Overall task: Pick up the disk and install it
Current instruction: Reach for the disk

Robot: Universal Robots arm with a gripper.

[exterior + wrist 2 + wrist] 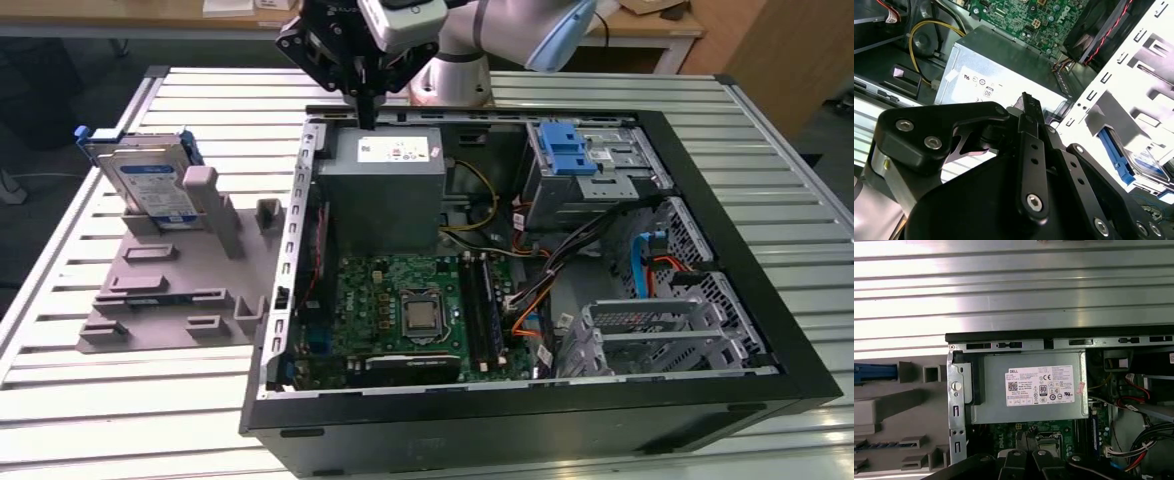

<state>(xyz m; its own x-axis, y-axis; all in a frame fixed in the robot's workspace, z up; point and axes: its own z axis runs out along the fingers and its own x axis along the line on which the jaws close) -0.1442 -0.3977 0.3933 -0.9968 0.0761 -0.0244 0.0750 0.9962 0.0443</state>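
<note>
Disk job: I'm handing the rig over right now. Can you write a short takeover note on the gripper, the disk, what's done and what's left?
Gripper: fingers shut, holding nothing, hanging over the power supply near the far wall of the open computer case.
Disk: standing upright in the grey fixture on the table, on the exterior view's left, well apart from the gripper.
Done: nothing that shows; the disk sits untouched in the fixture.
Left: both the pickup and the install.
</note>
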